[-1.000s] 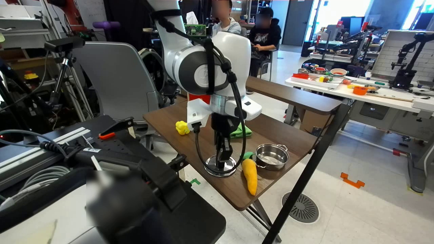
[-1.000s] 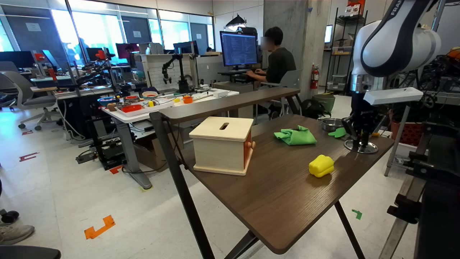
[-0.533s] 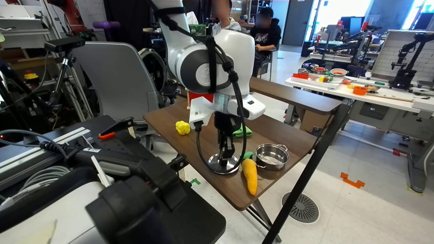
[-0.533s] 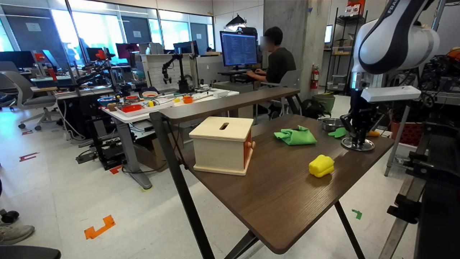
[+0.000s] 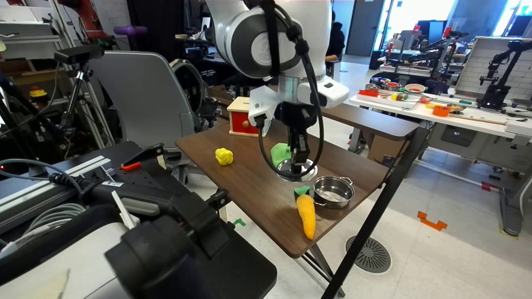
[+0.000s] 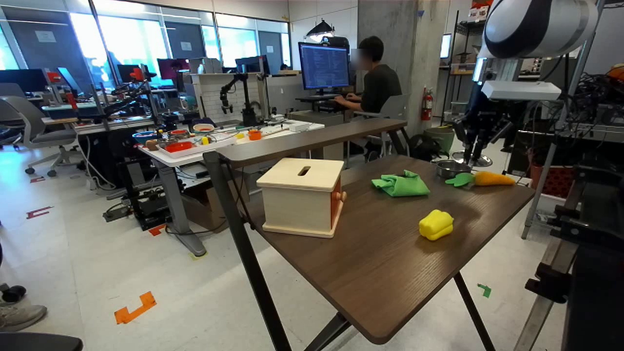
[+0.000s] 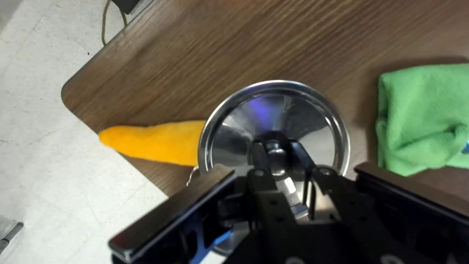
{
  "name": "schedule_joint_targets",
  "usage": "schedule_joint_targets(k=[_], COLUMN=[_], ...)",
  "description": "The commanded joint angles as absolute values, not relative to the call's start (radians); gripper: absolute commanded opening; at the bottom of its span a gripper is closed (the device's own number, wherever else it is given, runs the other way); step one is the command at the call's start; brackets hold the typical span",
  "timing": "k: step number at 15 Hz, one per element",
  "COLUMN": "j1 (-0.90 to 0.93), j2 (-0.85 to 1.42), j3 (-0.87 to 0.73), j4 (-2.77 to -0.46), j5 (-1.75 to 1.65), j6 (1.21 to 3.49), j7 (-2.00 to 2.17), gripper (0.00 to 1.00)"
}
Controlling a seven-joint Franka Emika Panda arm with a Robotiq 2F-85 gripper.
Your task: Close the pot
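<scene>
The pot [image 5: 333, 195] is a small silver metal pot standing uncovered on the table, and it also shows in an exterior view [image 6: 451, 170]. My gripper [image 7: 277, 154] is shut on the knob of the round silver lid [image 7: 256, 104]. In both exterior views the gripper [image 5: 298, 166] [image 6: 470, 160] holds the lid [image 5: 286, 167] [image 6: 482, 160] in the air, roughly level, above and beside the pot. In the wrist view the lid and fingers hide most of the pot; a wire handle [image 7: 191, 176] shows past the lid's edge.
An orange toy carrot [image 5: 306, 216] with a green top [image 6: 459, 180] lies against the pot. A green cloth [image 6: 401, 185], a yellow toy pepper [image 6: 436, 225] and a wooden box [image 6: 297, 204] are on the table. A raised shelf [image 5: 361, 118] runs along one table edge.
The gripper has risen with the lid from at or near the table surface and moved closer to the pot. The pot and carrot have not moved.
</scene>
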State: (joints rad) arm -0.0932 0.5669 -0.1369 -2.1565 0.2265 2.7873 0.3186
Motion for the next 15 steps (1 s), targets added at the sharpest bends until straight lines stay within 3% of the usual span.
schedule_joint_targets(k=[1,15], j1=[-0.134,-0.236], j2=[0.538,0.749], j3=[-0.152,-0.136], j4=[-2.129,-1.883], j5=[0.253,0.335], j6=[2.772,2.733], j7=[0.324,0.363], gripper=[0.05,0.05])
